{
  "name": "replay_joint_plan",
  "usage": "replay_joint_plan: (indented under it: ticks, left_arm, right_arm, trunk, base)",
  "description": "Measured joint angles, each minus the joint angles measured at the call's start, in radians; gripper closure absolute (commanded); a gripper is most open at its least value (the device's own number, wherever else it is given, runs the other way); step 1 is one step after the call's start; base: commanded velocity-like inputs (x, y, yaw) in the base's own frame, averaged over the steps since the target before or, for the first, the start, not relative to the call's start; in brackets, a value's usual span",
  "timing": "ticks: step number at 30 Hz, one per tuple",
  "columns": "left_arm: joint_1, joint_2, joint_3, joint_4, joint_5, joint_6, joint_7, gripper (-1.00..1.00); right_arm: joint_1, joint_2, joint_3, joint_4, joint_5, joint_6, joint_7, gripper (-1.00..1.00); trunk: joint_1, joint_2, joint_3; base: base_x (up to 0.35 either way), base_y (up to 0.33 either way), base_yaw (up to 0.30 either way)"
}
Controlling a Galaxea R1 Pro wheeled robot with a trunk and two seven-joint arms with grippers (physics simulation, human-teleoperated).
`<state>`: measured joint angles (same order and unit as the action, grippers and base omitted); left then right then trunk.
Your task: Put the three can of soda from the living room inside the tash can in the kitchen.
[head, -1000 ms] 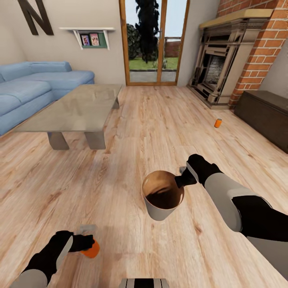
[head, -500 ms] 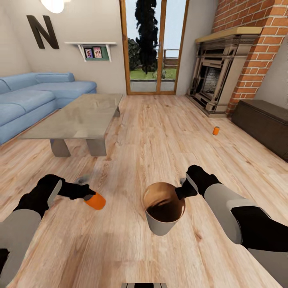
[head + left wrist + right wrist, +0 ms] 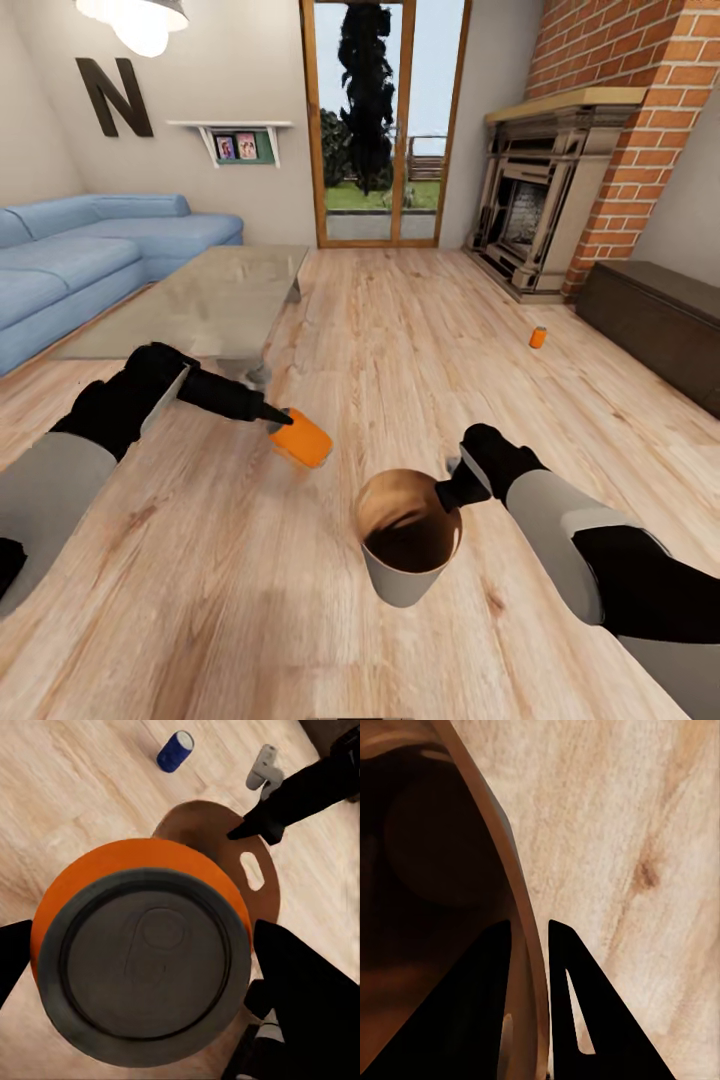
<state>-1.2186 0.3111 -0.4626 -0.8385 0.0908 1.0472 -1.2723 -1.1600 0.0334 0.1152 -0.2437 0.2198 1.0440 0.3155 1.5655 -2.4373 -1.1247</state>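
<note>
Between the two arms, low over the wood floor (image 3: 400, 330), lies the gap that the coming move must cross. Left hand (image 3: 272, 418): fingers closed on an orange can (image 3: 300, 437), held clear of the floor with its long axis tilted, nearly level, its far end pointing toward the bin. Right hand (image 3: 452, 488): its two fingers pinch the rim of the bin (image 3: 405, 540), one inside the wall and one outside, as the right wrist view shows (image 3: 531, 1005); the bin hangs mouth-up, tipped slightly, brown interior open to the camera.

From the held can, the bin's mouth lies toward the robot's right and nearer its trunk, and somewhat lower. In the left wrist view the can's end (image 3: 142, 960) sits in front of the bin's rim (image 3: 259, 881), with the slot handle visible beyond it, so the can is judged near the opening but not yet over it. The left arm alone carries the can; the right need only hold the bin steady. Nothing stands between them.

Other items: a second orange can (image 3: 538, 337) upright on the floor, well apart, near the dark cabinet (image 3: 650, 315) and fireplace (image 3: 535, 220); a blue can (image 3: 175, 751) standing upright on the floor beyond the bin. Glass-topped coffee table (image 3: 215, 295) and sofa (image 3: 90, 255) stand to the left, clear of the path. No can is seen in the bin, though the dark interior leaves this uncertain.
</note>
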Motion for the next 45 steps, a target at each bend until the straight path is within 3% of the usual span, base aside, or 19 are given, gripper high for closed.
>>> replay_joint_plan:
  ticks: [4, 6, 7, 8, 16, 25, 28, 34, 37, 45]
  left_arm:
    - [-0.094, -0.008, -0.055, -0.004, -0.005, 0.0, -0.102, 1.0]
    - [-0.133, -0.035, -0.152, -0.001, -0.003, 0.0, -0.116, 1.0]
    - [-0.143, -0.045, -0.173, 0.002, -0.005, 0.0, -0.117, 1.0]
    - [-0.162, -0.078, -0.219, 0.01, -0.003, 0.0, -0.12, 1.0]
    - [-0.184, -0.185, -0.341, 0.082, -0.009, 0.0, -0.122, 1.0]
    - [-0.185, -0.263, -0.385, 0.147, -0.012, 0.0, -0.11, 1.0]
    - [-0.184, -0.299, -0.387, 0.154, -0.012, 0.0, -0.058, 1.0]
    - [-0.182, -0.347, -0.383, 0.159, -0.01, 0.0, 0.064, 1.0]
    - [-0.179, -0.363, -0.384, 0.16, -0.012, -0.001, 0.11, 1.0]
    - [-0.174, -0.369, -0.393, 0.164, -0.013, 0.0, 0.17, 1.0]
  right_arm:
    - [0.0, 0.019, -0.001, 0.0, -0.012, 0.001, -0.001, 1.0]
    - [0.0, 0.026, -0.001, -0.001, -0.013, 0.001, -0.001, 1.0]
    - [0.0, 0.028, -0.001, -0.001, -0.013, 0.001, -0.002, 1.0]
    - [0.0, 0.033, 0.002, -0.002, -0.005, 0.001, -0.002, 1.0]
    - [-0.001, 0.049, 0.007, -0.012, -0.002, 0.0, -0.002, 1.0]
    - [-0.001, 0.063, 0.009, -0.015, 0.002, 0.0, -0.001, 1.0]
    - [-0.001, 0.071, 0.007, -0.016, -0.005, 0.001, -0.001, 1.0]
    - [-0.001, 0.08, 0.008, -0.017, -0.001, 0.0, -0.001, 1.0]
    - [-0.001, 0.084, 0.009, -0.017, 0.001, 0.0, -0.001, 1.0]
    - [-0.002, 0.086, 0.012, -0.018, 0.003, 0.0, -0.001, 1.0]
  trunk:
    - [-0.015, 0.028, 0.012]
    - [-0.023, 0.042, 0.019]
    - [-0.027, 0.049, 0.022]
    - [-0.031, 0.056, 0.025]
    - [-0.061, 0.112, 0.05]
    - [-0.096, 0.175, 0.078]
    - [-0.096, 0.175, 0.078]
    - [-0.096, 0.175, 0.078]
    - [-0.096, 0.175, 0.078]
    - [-0.096, 0.175, 0.078]
  base:
    - [0.0, 0.0, 0.0]
    - [0.0, 0.0, 0.0]
    - [0.0, 0.0, 0.0]
    - [0.0, 0.0, 0.0]
    - [0.0, 0.0, 0.0]
    - [0.0, 0.0, 0.0]
    - [0.0, 0.0, 0.0]
    - [0.0, 0.0, 0.0]
    - [0.0, 0.0, 0.0]
    - [0.0, 0.0, 0.0]
